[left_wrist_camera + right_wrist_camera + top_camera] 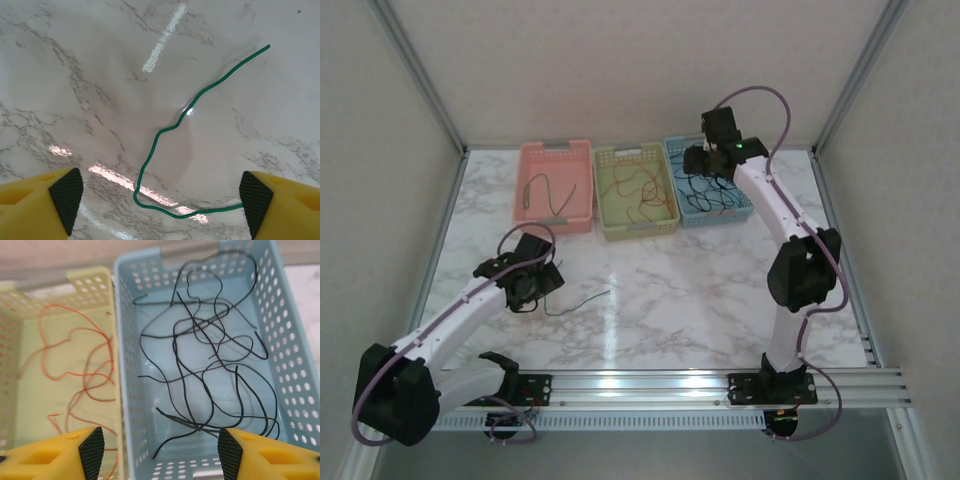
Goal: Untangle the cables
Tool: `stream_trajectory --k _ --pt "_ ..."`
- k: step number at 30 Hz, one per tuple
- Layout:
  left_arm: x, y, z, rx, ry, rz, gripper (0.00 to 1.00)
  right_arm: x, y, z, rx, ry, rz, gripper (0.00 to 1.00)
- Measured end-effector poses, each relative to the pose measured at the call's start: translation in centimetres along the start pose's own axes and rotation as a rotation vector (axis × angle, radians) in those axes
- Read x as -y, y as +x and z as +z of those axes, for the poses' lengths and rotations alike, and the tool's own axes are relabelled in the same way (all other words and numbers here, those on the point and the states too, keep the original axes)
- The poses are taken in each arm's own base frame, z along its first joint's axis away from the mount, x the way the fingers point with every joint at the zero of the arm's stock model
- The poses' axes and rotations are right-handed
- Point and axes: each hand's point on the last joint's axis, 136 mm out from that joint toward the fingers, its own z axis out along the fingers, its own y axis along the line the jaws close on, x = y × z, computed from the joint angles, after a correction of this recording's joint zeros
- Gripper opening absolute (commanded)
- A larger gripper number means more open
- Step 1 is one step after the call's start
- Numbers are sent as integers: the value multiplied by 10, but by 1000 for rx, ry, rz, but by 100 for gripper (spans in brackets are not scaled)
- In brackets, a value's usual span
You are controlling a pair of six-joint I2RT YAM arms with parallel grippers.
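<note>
1. Nearest the arm bases, the left gripper hangs low over the marble table, jaws wide apart and empty. The green wire lies loose on the table between its fingers, seemingly lined up for a pick
2. That wire lies alone, well apart from the baskets, so it looks already separated and only needs sorting
3. Farther back, the right gripper hovers above the blue basket, jaws open and holding nothing. The black wires lie heaped inside
4. Beside it, the yellow basket holds orange wires, and the pink basket, farthest left, holds one dark wire
</note>
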Motion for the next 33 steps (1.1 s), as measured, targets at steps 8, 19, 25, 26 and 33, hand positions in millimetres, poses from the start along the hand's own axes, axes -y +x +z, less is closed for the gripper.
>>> stream_trajectory --k 8,19,25,26,33 --pt "-8 16 26 -81 -87 22 61 1 -12 -64 131 -51 32 64" --pt "-18 37 50 -150 -168 70 55 1 -10 -73 151 -67 39 63" --pt "-14 36 51 -148 -153 67 48 3 -3 -69 137 -66 39 63" --pt "-14 36 51 -147 -151 67 47 3 -2 -69 136 -65 39 63" --pt "-8 35 51 -142 -129 74 26 3 0 -70 134 -65 39 63"
